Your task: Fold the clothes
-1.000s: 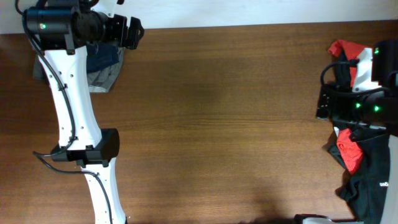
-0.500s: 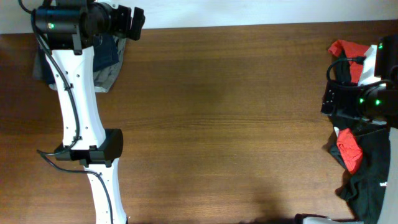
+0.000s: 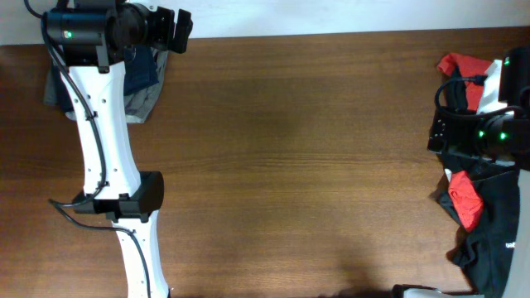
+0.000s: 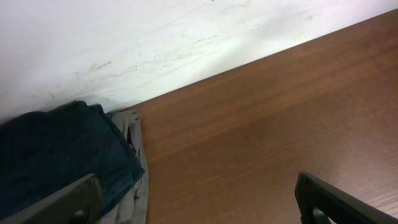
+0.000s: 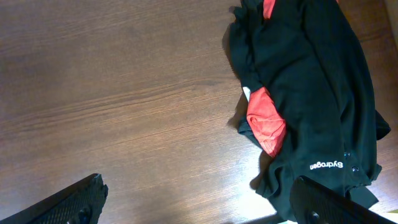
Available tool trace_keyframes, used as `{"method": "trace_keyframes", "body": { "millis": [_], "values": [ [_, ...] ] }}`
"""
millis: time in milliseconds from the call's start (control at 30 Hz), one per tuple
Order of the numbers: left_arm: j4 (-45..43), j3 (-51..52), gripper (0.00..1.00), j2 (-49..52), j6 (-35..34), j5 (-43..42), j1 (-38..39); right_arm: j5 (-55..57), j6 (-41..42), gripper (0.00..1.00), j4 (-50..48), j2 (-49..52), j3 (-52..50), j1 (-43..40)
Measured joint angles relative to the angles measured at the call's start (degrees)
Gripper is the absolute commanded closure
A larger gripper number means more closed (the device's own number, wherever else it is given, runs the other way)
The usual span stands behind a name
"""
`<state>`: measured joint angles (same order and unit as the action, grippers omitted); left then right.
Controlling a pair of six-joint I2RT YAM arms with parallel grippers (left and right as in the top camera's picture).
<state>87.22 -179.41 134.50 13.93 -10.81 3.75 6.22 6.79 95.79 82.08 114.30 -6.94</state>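
A dark navy garment [image 3: 145, 70] lies on a grey one [image 3: 142, 103] at the table's far left corner, partly under my left arm. The left wrist view shows the navy cloth [image 4: 56, 149] and the grey edge [image 4: 134, 165] by the white wall. My left gripper [image 3: 177, 30] [image 4: 199, 208] is open and empty, just right of this pile. Red-and-black clothes [image 3: 465, 200] lie crumpled at the right edge. The right wrist view shows the black garment [image 5: 311, 81] with a red patch [image 5: 266, 121]. My right gripper [image 3: 433, 134] [image 5: 199, 205] is open and empty above bare wood beside them.
The brown wooden table [image 3: 298, 157] spans the view. A white wall [image 4: 155, 37] borders its far edge. The left arm's white links [image 3: 103, 141] run down the left side. Another red piece [image 3: 460, 66] lies at the far right, partly under the right arm.
A second ago the left arm shifted slightly toward the wall, and the right arm moved very slightly right. Neither has moved in the last half second.
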Motion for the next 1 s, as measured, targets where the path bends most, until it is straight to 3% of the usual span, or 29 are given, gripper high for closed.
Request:
{"method": "trace_keyframes", "body": {
  "millis": [867,1000],
  "values": [
    [0.0,0.0,0.01,0.0,0.0,0.0,0.0,-0.1,-0.2,0.01,0.0,0.0,0.0,0.0],
    [0.0,0.0,0.01,0.0,0.0,0.0,0.0,-0.1,-0.2,0.01,-3.5,-0.2,-0.1,0.0]
  ]
}}
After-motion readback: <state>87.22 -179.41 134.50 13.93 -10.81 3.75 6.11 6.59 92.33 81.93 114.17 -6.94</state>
